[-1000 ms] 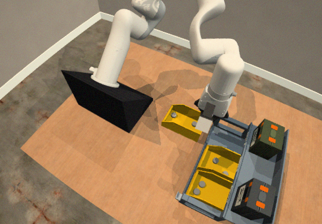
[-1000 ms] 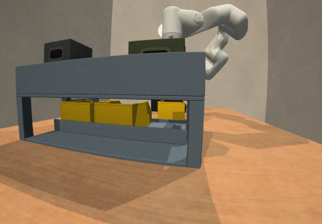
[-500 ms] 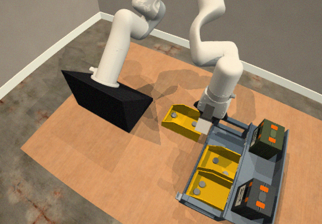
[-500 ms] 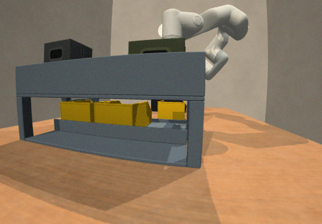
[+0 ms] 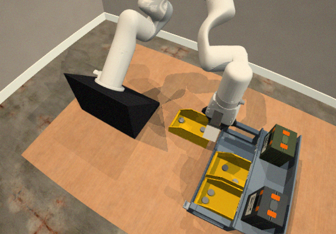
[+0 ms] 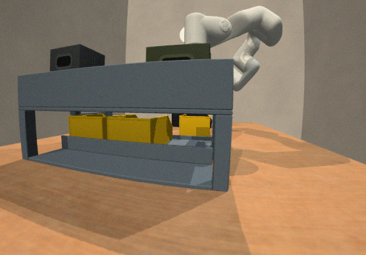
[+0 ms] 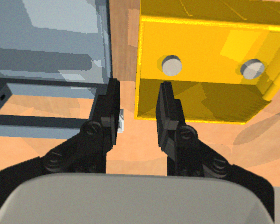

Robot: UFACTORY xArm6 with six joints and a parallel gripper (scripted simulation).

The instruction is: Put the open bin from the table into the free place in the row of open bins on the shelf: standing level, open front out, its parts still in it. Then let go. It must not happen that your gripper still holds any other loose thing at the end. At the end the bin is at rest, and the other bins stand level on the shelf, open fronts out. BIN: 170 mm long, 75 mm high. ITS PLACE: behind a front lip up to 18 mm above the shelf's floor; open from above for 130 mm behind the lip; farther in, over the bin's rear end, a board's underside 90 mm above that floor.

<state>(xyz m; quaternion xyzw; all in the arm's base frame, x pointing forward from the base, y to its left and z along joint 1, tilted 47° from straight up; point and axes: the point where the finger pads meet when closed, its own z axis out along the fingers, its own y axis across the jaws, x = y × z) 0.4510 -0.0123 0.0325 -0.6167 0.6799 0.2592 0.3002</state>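
Note:
The open yellow bin [image 5: 191,126] [image 6: 195,124] [image 7: 206,40] stands upright on the table in front of the shelf, its rear end towards the shelf and its low front away from it. Two grey round parts [image 7: 172,65] [image 7: 252,69] lie in it. My gripper [image 7: 139,94] is partly open with nothing between its fingers. In the wrist view one finger shows over the gap beside the shelf, the other at the bin's rear corner. The free place [image 5: 235,149] [image 6: 189,141] is at the end of the row. The top view hides the fingertips.
Two yellow bins, one [image 5: 237,162] [image 6: 130,130] beside the free place and one [image 5: 223,203] [image 6: 87,127] beyond, stand level on the shelf. A green case [image 5: 279,147] [image 6: 178,52] and a dark case [image 5: 266,209] [image 6: 70,58] stand on the upper board. An open frame [image 7: 41,120] adjoins the free place.

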